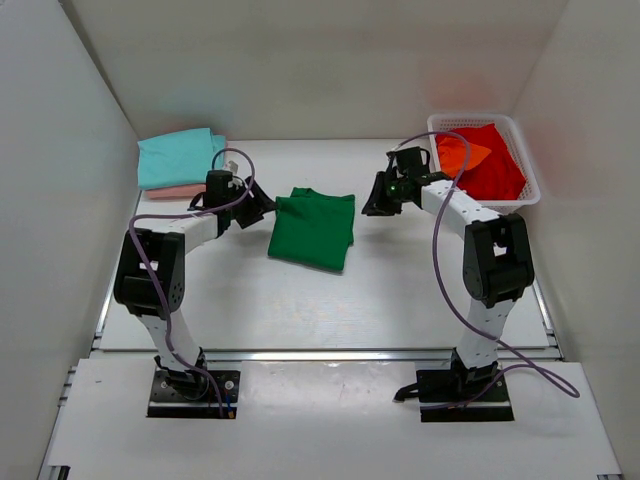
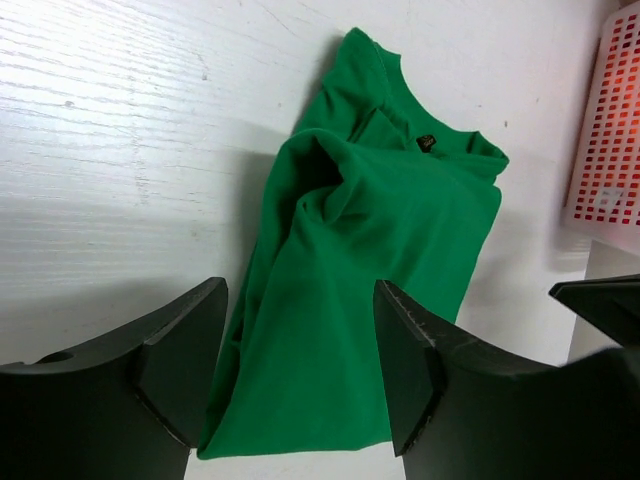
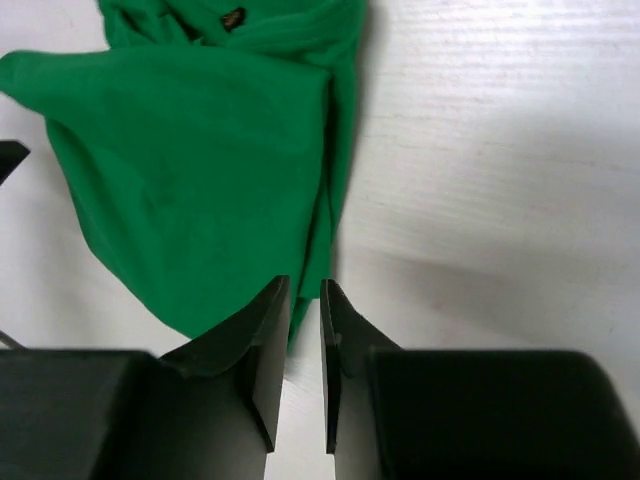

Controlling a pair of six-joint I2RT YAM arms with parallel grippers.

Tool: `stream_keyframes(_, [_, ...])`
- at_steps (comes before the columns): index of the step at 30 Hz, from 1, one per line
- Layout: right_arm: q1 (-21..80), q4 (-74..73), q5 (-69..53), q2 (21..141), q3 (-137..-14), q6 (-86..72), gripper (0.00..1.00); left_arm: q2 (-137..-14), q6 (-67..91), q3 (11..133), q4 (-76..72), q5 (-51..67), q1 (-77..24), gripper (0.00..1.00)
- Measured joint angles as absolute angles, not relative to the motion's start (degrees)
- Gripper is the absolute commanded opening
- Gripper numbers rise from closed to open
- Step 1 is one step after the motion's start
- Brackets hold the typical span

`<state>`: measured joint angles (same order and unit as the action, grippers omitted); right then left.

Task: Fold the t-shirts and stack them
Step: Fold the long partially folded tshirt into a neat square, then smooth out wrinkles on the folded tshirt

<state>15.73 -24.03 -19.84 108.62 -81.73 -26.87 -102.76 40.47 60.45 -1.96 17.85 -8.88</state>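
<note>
A dark green t-shirt (image 1: 312, 228) lies folded in the middle of the table. It also shows in the left wrist view (image 2: 400, 220) and the right wrist view (image 3: 200, 170). My left gripper (image 1: 266, 207) (image 2: 300, 290) is open, with its jaws wide over the shirt's left edge. My right gripper (image 1: 374, 204) (image 3: 304, 282) is shut to a thin slit and empty, just off the shirt's right edge. A teal t-shirt (image 1: 178, 157) lies folded on a pale pink t-shirt (image 1: 175, 190) at the back left. A red t-shirt (image 1: 497, 170) and an orange t-shirt (image 1: 460, 153) lie in the basket.
The white lattice basket (image 1: 531, 183) stands at the back right, and its wall shows in the left wrist view (image 2: 608, 150). White walls close in the table on the left, back and right.
</note>
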Motion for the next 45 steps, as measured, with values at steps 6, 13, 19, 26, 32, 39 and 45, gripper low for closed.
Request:
stream_keyframes(6, [17.0, -22.3, -22.0, 110.5, -85.8, -24.8, 0.44, -102.9, 39.4, 60.8, -1.0, 17.3, -9.5, 0.70])
stream_keyframes(13, [16.5, -14.5, -30.7, 120.6, -95.4, -19.1, 0.42, -99.5, 39.0, 55.9, 2.6, 17.3, -10.6, 0.68])
stream_keyframes(19, [16.7, -15.1, -38.2, 133.6, -109.7, -13.0, 0.52, -97.1, 41.4, 51.8, 4.4, 16.9, -14.8, 0.65])
stream_keyframes(26, [20.2, -16.6, -43.8, 140.1, -117.5, -8.7, 0.53, -100.9, 45.3, 52.8, 5.1, 15.5, -15.1, 0.65])
stream_keyframes(32, [23.4, -18.0, -45.9, 142.9, -121.1, -5.9, 0.53, -103.7, 45.5, 56.1, 5.4, 15.9, -14.7, 0.64])
stream_keyframes(39, [25.1, -21.5, -43.8, 144.5, -122.3, -3.5, 0.00, -103.6, 45.6, 55.6, 4.8, 16.4, -14.1, 0.64])
stream_keyframes(45, [24.7, -22.3, -40.9, 144.4, -122.0, -4.9, 0.00, -103.6, 46.0, 55.1, 4.4, 16.8, -13.8, 0.60])
